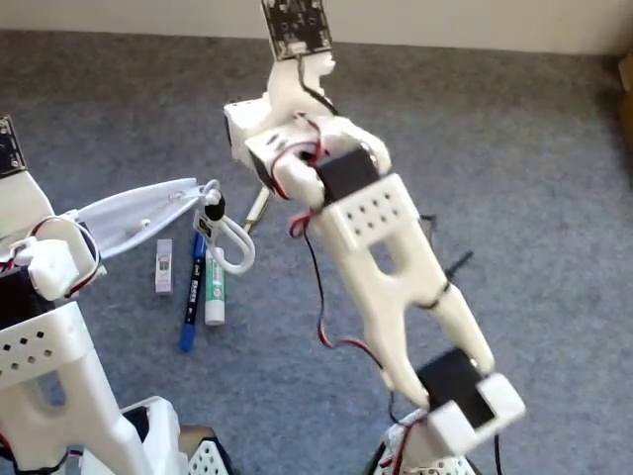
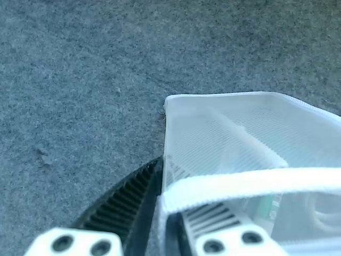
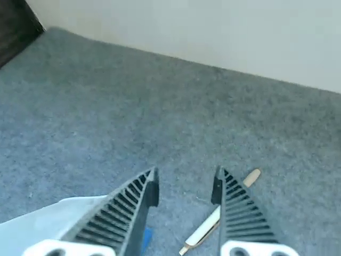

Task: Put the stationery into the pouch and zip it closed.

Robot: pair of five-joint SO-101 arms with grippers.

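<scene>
step: loading, I'd say; pens (image 1: pixel 215 289) lie outside the pouch (image 1: pixel 138 216)
left end effector (image 2: pixel 166 205): pinching pouch rim
right end effector (image 3: pixel 184 178): spread over cream stick (image 3: pixel 202 230)
next: probably lower, clamp cream stick

I count one white mesh pouch (image 1: pixel 138 216), one blue pen (image 1: pixel 190 297), one green-and-white marker (image 1: pixel 214 290), one small white block (image 1: pixel 163 265) and one cream pen (image 3: pixel 202 229).
</scene>
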